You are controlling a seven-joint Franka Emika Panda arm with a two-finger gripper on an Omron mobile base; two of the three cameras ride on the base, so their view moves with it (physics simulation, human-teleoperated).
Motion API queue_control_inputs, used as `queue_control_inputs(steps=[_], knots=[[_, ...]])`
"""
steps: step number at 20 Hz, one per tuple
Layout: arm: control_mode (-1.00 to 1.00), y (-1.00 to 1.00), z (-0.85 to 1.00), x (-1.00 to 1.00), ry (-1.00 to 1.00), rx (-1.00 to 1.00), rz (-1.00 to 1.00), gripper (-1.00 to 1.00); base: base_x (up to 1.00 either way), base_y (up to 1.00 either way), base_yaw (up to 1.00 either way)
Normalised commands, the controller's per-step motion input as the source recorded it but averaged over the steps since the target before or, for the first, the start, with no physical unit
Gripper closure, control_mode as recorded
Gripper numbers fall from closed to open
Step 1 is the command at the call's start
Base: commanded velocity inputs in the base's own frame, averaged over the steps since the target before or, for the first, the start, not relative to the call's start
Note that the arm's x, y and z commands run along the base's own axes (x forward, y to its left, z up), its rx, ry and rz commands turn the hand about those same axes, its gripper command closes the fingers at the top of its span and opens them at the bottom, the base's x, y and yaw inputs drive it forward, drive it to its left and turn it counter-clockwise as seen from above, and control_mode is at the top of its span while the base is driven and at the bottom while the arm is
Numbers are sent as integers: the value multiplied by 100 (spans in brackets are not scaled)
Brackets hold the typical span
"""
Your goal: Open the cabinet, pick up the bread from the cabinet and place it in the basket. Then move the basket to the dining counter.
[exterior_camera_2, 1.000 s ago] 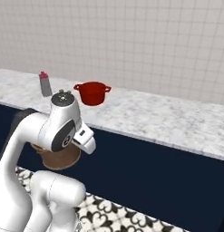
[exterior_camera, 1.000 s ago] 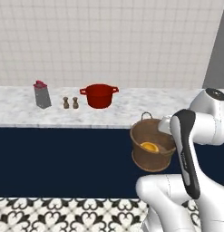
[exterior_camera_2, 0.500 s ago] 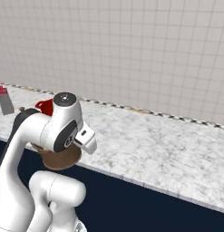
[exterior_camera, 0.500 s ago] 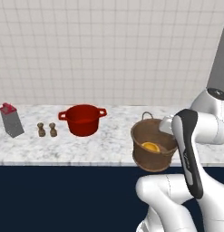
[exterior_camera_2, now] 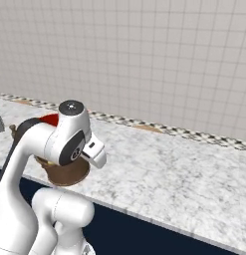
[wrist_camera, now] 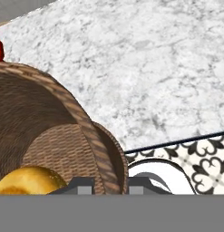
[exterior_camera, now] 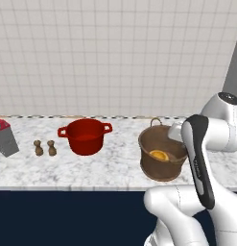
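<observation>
My end effector (wrist_camera: 111, 186) is clamped on the rim of the basket (exterior_camera: 160, 158), bread (exterior_camera: 159, 154) inside, above the dining counter.

Even, bright rendered light; soft faint shadows; no glare; sharp focus; no edge distortion.

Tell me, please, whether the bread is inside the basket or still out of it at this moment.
Inside. The bread lies on the floor of the basket, below its woven rim.
</observation>
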Motion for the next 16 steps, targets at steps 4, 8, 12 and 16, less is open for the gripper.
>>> queue_control_inputs(steps=[4, 8, 12, 16], knots=[[-100, 0, 0, 19, 1, 0, -1, 100, 6, 0, 0], [-100, 19, -3, 100, 8, 0, -7, 100, 0, 0, 0], [-100, 12, -3, 100, 12, 0, -6, 100, 0, 0, 0], [-100, -14, -6, 100, 17, 1, 0, 100, 0, 0, 0]])
